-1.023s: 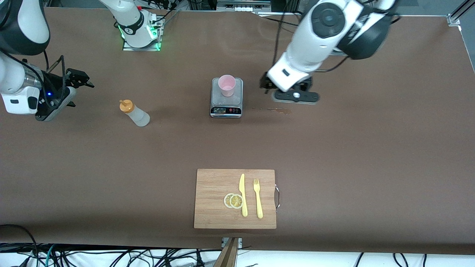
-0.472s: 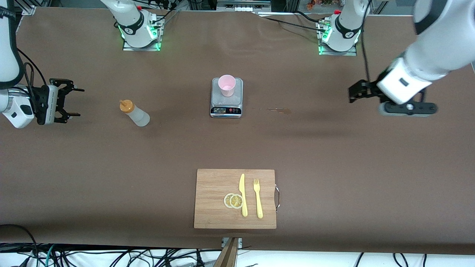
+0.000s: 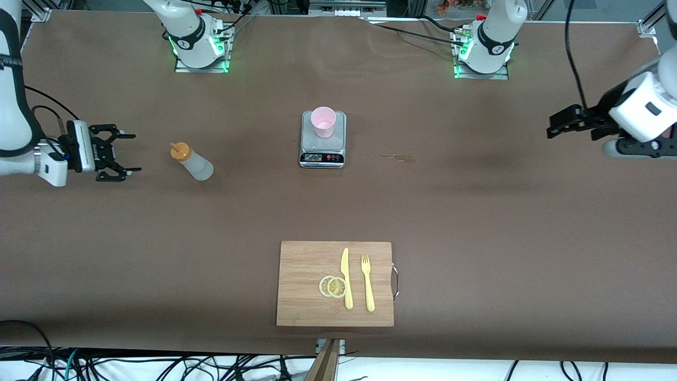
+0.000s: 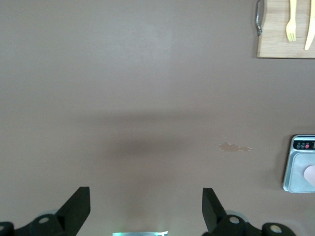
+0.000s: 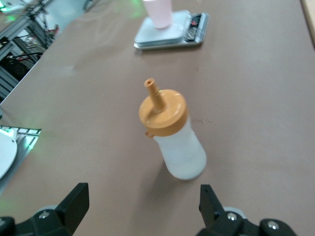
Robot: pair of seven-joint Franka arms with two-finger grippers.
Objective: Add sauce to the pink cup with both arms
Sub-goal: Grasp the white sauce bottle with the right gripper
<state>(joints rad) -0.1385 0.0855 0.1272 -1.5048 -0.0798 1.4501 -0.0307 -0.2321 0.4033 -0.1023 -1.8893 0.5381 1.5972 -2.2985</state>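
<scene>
Now, at the right arm's end of the table, the right gripper (image 3: 120,153) hangs low over the brown table (image 3: 476,222), turned sideways with its open end facing the sauce bottle (image 3: 193,162). Its two black fingers (image 5: 74,201) are spread wide with nothing between them, and it is apart from the bottle. The bottle stands upright on the table, whitish with an orange nozzle cap (image 5: 162,110), between that gripper and the scale (image 3: 323,139).

Next, at the middle of the table, the small grey scale carries the pink cup (image 3: 323,121), which stands upright on its plate. A small brownish stain (image 3: 398,156) marks the table just beside the scale, toward the left arm's end. Nearer to the front camera than the scale lies a wooden cutting board (image 3: 301,307) with two lemon slices (image 3: 333,287), a yellow knife (image 3: 346,278) and a yellow fork (image 3: 367,283) on it, the knife between the slices and the fork.

Finally, the left gripper (image 3: 563,124) is up in the air over bare table at the left arm's end, well apart from the cup and the scale. Its fingers (image 4: 76,209) are also spread wide and hold nothing.
</scene>
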